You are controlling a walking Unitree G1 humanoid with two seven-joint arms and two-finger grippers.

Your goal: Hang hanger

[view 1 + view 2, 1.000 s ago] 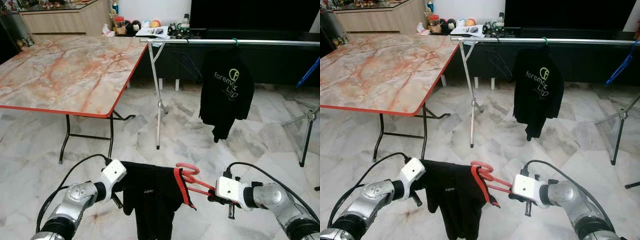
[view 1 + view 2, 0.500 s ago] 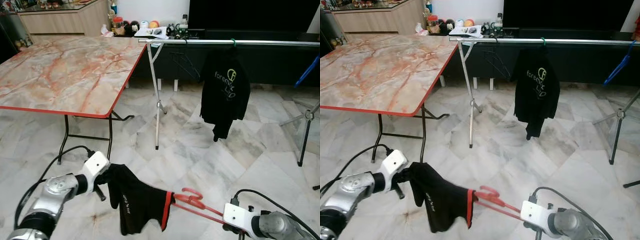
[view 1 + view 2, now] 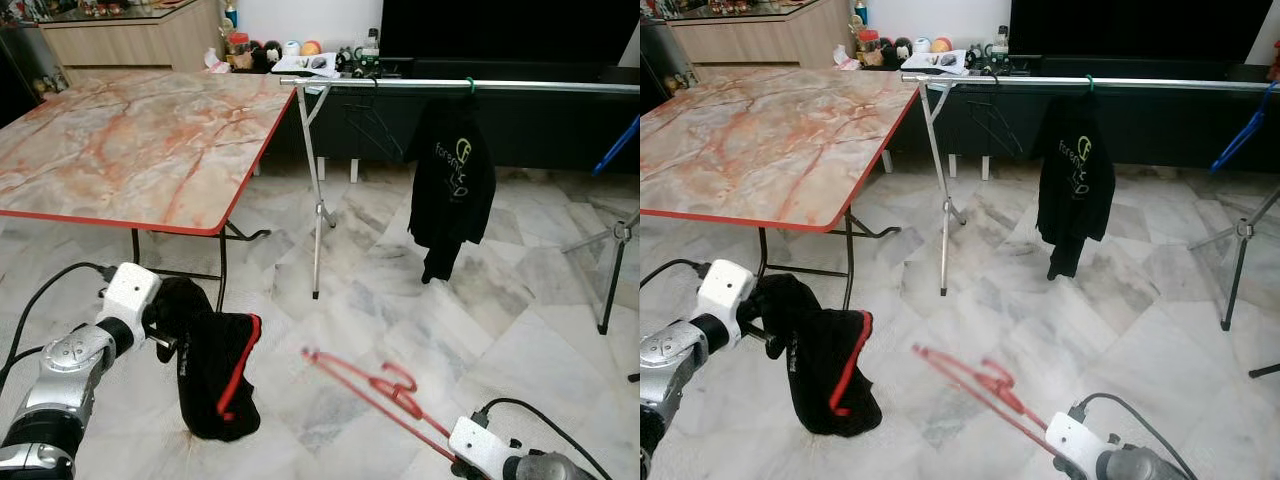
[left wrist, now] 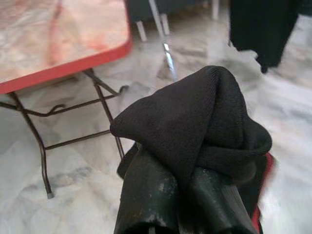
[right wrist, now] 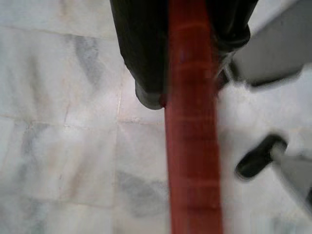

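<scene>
With the right gripper [image 5: 187,73] clamped on the red hanger [image 3: 375,385] and the left gripper [image 4: 180,195] pinching the black garment [image 3: 210,375], you hold the hanger slanted low above the floor.

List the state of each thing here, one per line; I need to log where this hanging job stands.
red hanger: bare, off the shirt, held by one end in the right gripper.
black shirt with red trim: bunched, dangling from the left gripper.
clothes rail: standing, one black printed shirt hung on it.
folding table: set up, beside the rail.
blue hanger: hanging at the rail's far end.
</scene>
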